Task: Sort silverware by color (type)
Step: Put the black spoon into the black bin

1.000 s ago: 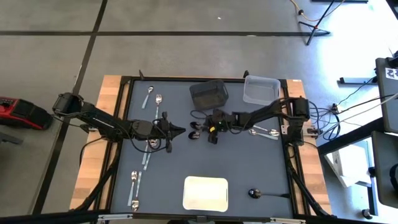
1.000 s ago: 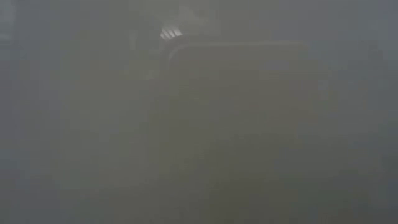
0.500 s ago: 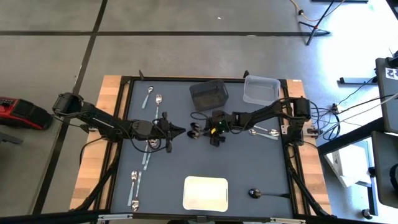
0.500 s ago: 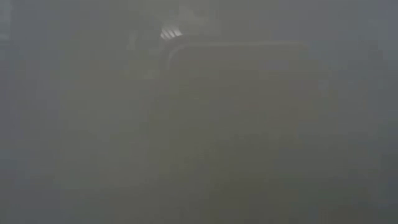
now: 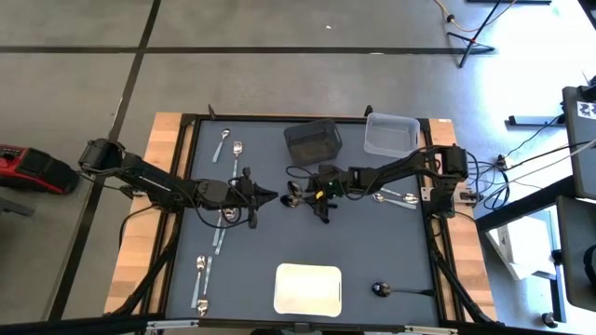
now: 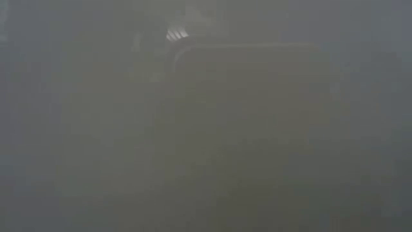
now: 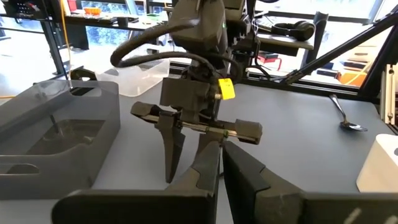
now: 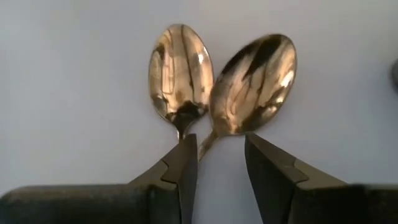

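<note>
Two shiny spoons (image 8: 180, 71) (image 8: 255, 84) lie side by side on the dark table mat at mid-table, bowls touching; in the high view they show as a pair of spoons (image 5: 293, 193). My right gripper (image 8: 221, 158) is open just behind their bowls, pointing slantwise down. One spoon's neck (image 8: 205, 145) runs between its fingers, and the other spoon's neck vanishes behind one finger (image 8: 183, 165). My left gripper (image 7: 221, 152) is shut, holds nothing, and hovers just left of the spoons in the high view (image 5: 267, 197). The low view shows only haze. My right gripper's fingers stand on either side of one spoon's neck (image 8: 205, 145), and one finger (image 8: 183, 165) covers the other spoon's neck. I cannot tell whether either finger touches a spoon.
A dark bin (image 5: 313, 140) and a clear bin (image 5: 391, 133) stand at the far edge, and a white container (image 5: 309, 288) at the near edge. Other silver spoons lie far left (image 5: 229, 145), near left (image 5: 200, 276) and right (image 5: 393, 197). A dark spoon (image 5: 384, 289) lies near right.
</note>
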`<state>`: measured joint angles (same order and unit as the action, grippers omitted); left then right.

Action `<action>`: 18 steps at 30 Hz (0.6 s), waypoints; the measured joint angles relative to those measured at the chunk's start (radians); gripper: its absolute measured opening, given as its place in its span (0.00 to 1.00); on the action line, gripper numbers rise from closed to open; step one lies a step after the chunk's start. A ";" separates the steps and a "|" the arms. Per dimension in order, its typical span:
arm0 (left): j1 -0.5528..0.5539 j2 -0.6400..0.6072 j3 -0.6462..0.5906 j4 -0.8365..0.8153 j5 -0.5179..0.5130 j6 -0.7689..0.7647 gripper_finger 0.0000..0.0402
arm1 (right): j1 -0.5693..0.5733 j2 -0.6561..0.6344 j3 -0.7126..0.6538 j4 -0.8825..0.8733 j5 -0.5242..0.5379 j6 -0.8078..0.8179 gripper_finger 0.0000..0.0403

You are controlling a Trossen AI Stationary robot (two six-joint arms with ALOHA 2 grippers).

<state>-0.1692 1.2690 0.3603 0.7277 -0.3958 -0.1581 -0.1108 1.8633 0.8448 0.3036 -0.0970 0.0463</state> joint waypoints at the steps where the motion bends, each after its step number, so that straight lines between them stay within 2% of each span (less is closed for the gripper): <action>1: 0.000 0.000 0.000 0.000 0.000 0.000 0.04 | 0.000 0.000 0.000 0.003 0.000 0.000 0.31; 11: 0.000 0.000 0.000 0.000 -0.003 0.000 0.04 | 0.000 0.021 0.001 0.001 -0.012 0.010 0.31; 16: 0.000 0.000 0.000 0.000 -0.003 0.000 0.04 | -0.001 0.020 0.002 -0.011 0.079 -0.027 0.31; 18: 0.000 0.000 0.000 0.000 -0.003 0.000 0.04 | -0.001 0.020 0.001 -0.026 0.146 -0.056 0.31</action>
<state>-0.1690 1.2686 0.3603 0.7273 -0.3990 -0.1581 -0.1120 1.8830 0.8459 0.2777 0.0494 -0.0101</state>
